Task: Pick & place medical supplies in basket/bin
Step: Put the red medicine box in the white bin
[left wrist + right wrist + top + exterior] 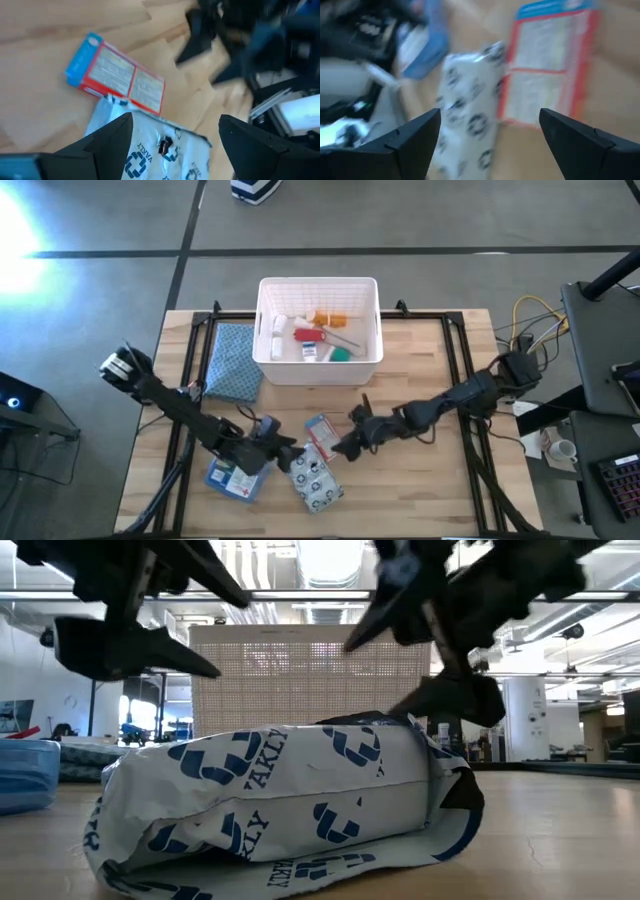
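The white slotted basket point(318, 368) stands at the table's far middle and holds tubes, bottles and small packs. Three supplies lie flat on the wood near the front: a blue packet point(232, 478), a grey-white spotted pouch point(316, 480) point(290, 800) and a red-white packet point(320, 432) point(120, 75). My left gripper point(288, 447) point(175, 150) hovers open just left of and above the pouch. My right gripper point(345, 442) point(490, 140) hovers open on the right side of the red-white packet point(550, 65), facing the left one. Neither gripper touches a supply.
A blue checked cloth point(232, 360) lies left of the basket. Dark metal rails point(190, 380) run along the table's left and right sides. Bare wood point(420, 480) lies right of the packets. Cables and equipment point(530, 320) sit beyond the right edge.
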Controlling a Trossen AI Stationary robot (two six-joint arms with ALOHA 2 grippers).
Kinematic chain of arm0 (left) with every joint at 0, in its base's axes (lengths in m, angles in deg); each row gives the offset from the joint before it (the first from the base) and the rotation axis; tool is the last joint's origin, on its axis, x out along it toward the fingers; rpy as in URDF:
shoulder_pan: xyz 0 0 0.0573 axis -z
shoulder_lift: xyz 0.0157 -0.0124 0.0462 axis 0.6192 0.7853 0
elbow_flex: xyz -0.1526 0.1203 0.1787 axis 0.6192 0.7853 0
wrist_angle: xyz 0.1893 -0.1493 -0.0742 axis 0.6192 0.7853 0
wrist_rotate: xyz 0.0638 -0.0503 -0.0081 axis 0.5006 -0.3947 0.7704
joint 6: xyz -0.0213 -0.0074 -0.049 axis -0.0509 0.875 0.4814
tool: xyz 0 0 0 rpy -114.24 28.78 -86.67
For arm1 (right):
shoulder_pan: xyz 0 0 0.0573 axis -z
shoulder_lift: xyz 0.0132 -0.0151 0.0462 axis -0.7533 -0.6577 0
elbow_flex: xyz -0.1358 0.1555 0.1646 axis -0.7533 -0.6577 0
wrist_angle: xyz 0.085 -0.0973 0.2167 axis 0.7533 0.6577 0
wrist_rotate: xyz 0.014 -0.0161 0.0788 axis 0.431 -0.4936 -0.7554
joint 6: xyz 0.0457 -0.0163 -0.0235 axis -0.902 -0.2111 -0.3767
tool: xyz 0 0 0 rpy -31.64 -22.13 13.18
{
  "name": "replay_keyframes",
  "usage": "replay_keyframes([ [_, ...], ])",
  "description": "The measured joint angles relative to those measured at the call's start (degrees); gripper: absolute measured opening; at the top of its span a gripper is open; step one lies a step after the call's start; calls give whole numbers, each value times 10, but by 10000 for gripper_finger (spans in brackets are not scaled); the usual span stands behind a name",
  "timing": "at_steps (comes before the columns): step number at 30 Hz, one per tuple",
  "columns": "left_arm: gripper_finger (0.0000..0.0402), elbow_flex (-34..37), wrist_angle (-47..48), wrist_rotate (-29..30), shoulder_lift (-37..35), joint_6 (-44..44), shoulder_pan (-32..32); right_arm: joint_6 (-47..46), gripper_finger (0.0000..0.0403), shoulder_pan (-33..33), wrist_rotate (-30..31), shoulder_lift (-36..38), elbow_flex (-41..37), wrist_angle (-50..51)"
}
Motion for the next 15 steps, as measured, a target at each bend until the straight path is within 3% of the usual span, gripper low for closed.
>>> replay_keyframes([
  [6, 274, -64, 34, -21, 92, 23, -2, -28, 329, 19, -8, -10, 26, 155],
  [11, 274, -101, 127, -22, 123, 92, -27, -24, 329, 27, -31, -39, 29, 102],
  [15, 274, -96, 127, -27, 125, 97, -53, -24, 329, 33, -34, -87, 48, 89],
])
